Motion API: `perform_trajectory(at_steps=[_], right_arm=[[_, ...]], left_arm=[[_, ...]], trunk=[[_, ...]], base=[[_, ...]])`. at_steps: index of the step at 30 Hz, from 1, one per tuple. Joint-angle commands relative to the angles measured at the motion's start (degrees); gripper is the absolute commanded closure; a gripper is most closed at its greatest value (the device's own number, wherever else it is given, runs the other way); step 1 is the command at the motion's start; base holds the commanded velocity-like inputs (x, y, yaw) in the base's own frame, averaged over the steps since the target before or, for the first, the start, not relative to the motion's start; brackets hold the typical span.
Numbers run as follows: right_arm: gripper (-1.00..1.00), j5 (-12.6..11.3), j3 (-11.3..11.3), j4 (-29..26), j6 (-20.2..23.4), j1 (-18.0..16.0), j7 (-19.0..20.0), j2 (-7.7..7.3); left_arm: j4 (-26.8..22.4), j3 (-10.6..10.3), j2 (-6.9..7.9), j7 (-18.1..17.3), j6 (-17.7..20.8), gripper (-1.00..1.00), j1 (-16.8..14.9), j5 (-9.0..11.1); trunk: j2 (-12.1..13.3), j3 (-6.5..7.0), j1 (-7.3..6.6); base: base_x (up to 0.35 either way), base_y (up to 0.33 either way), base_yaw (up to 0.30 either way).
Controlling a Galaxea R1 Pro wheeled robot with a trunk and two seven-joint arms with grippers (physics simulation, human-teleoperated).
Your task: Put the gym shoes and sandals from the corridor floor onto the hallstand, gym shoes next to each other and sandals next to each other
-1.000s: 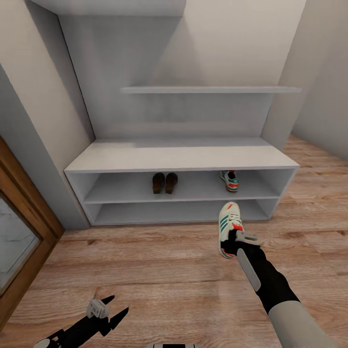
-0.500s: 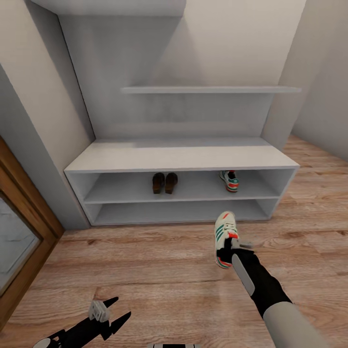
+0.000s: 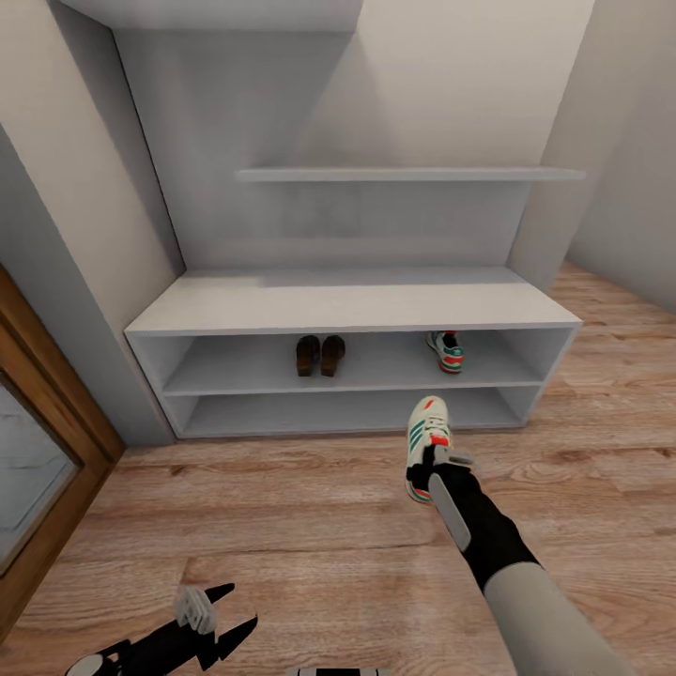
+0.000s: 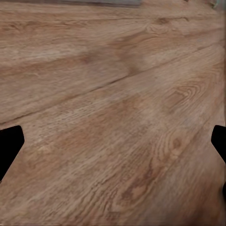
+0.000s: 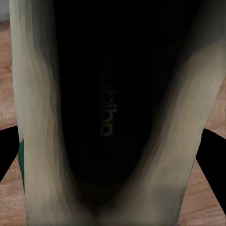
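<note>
One cream-white gym shoe (image 3: 427, 434) with green stripes hangs just above the corridor floor (image 3: 282, 507), toe toward the hallstand (image 3: 347, 305). My right gripper (image 3: 435, 462) is shut on its heel. The right wrist view looks into that gym shoe (image 5: 113, 117), with dark fingers (image 5: 214, 155) at both sides. A second gym shoe (image 3: 445, 350) lies in the hallstand's upper slot at the right. Two dark-brown sandals (image 3: 319, 355) stand side by side in that slot's middle. My left gripper (image 3: 223, 612) hangs open low over the floor, nothing between its fingers (image 4: 9, 146).
A wood-framed door (image 3: 38, 441) stands at the left beside a grey wall. The hallstand's lower slot (image 3: 329, 411) holds nothing. Stepped grey shelves (image 3: 404, 175) rise above the bench top. Open plank flooring (image 4: 113, 117) stretches in front of the rack.
My right arm has carried the gym shoe to the left in front of the rack. The left gripper has drifted slightly down and right.
</note>
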Motion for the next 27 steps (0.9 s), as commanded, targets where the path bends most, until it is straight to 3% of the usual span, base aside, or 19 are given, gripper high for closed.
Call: perform_trajectory(at_steps=[1,6,10,18,27], right_arm=[[1.00,-0.4,0.2,0.0,0.2,-0.4,-0.7,0.27],[1.00,-0.1,2.5,0.5,0.4,-3.8,-1.1,1.65],[1.00,-0.1,4.1,1.2,0.7,-6.2,-1.6,1.95],[1.00,-0.1,6.0,1.6,0.6,-7.2,-2.1,1.82],[1.00,-0.1,6.2,1.7,0.6,-7.2,-2.1,1.71]], left_arm=[[0.0,0.2,-0.03,-0.3,-0.1,-1.00,-0.1,-0.7],[-0.1,0.2,0.06,-0.4,2.3,-1.00,-0.3,-3.5],[-0.2,0.2,0.15,-0.5,3.7,-1.00,-0.4,-4.1],[-0.2,0.8,0.11,-4.9,4.5,-1.00,-0.4,-4.0],[-0.1,1.0,0.11,-5.6,4.7,-1.00,-0.4,-3.8]], trunk=[[0.0,-0.05,-0.01],[0.0,-0.05,-0.01],[0.0,-0.05,-0.01],[0.0,-0.05,-0.01],[0.0,-0.05,-0.01]], base=[[0.000,0.000,0.000],[0.000,0.000,0.000],[0.000,0.000,0.000],[0.000,0.000,0.000],[0.000,0.000,0.000]])
